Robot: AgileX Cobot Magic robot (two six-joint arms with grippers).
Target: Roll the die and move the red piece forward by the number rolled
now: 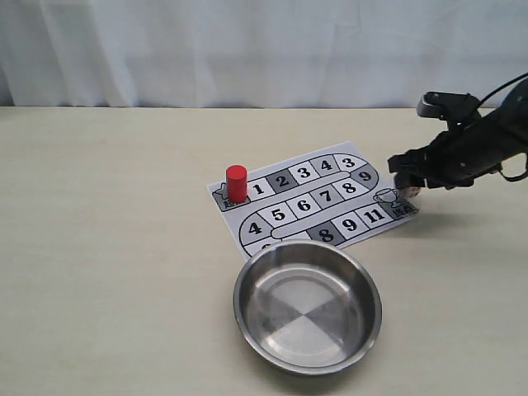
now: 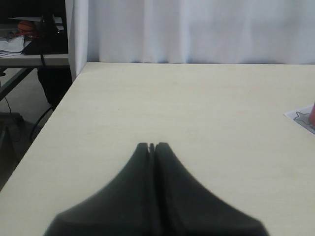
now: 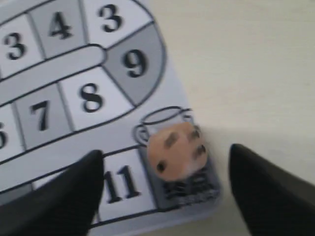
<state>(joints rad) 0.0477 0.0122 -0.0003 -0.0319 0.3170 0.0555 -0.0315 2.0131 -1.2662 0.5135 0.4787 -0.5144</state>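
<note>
The red piece (image 1: 237,182) stands upright on the start square at the left end of the numbered paper board (image 1: 285,216). A red sliver of it shows at the frame edge (image 2: 313,112) in the left wrist view. The die (image 3: 176,148), a tan cube with dark pips, looks blurred over the board's end square beside the 11. My right gripper (image 3: 166,155) is open around it, with a gap to each finger (image 3: 74,191). In the exterior view that gripper (image 1: 408,178) hovers over the board's right corner, with the die (image 1: 410,192) just below it. My left gripper (image 2: 152,145) is shut and empty over bare table.
A steel bowl (image 1: 247,313) sits in front of the board, near the table's front edge. White curtain hangs behind the table. The table's left edge (image 2: 54,110) drops to a floor with cables and a side desk (image 2: 29,56).
</note>
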